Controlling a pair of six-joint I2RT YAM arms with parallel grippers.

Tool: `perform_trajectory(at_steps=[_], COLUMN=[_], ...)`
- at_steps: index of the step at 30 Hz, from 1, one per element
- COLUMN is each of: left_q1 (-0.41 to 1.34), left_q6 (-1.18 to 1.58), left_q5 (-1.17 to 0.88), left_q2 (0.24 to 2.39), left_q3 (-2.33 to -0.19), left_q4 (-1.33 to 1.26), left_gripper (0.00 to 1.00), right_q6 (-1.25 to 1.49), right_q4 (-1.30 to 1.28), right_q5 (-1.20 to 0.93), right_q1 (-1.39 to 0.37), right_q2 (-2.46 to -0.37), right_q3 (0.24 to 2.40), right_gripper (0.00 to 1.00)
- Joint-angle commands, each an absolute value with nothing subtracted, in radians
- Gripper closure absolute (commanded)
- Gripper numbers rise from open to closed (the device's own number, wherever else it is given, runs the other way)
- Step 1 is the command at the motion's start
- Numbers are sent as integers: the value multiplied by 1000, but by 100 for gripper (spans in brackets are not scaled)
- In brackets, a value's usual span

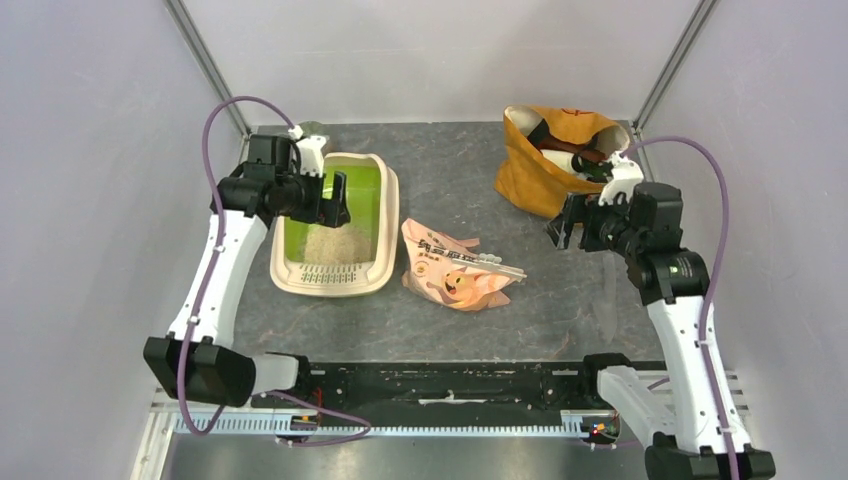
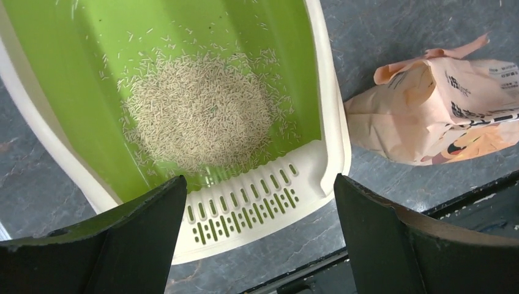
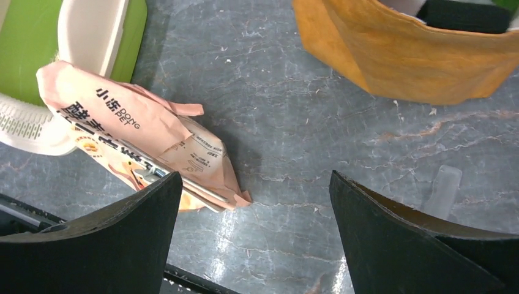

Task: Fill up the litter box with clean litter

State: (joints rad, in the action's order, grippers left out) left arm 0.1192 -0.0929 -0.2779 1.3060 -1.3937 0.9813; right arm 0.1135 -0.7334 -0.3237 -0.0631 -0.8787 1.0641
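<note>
Apparently mid-fill: clean litter (image 1: 335, 243) lay heaped thinly inside the litter box (image 1: 335, 277) toward the left; left gripper (image 1: 337, 200) hovered above, jaws apart, empty; right gripper (image 1: 562, 222) likewise gaped empty; more pouring probably required grasping the peach bag (image 1: 455, 270) beside the box.

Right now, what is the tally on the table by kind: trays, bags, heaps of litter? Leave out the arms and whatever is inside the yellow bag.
Trays: 1, the litter box
Heaps: 1, the litter heap inside that box
Bags: 2, the peach printed bag and the mustard fabric bag
Total: 4
</note>
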Motion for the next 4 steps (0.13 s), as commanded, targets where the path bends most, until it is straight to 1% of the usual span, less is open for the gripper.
perform_trajectory(at_steps=[1,4], left_q1=[116,117], left_q6=[-9,-14], left_q5=[-202,-192], left_q2=[1253,1247], left_q3=[-1395,-1412], left_q4=[897,898], left_gripper=[3,3], right_q6=[150,146], right_q4=[-694,-699], right_q5=[-320,-313], right_q1=[-46,-46], right_q2=[-817,-816], right_q3=[1068,1083], right_gripper=[3,3])
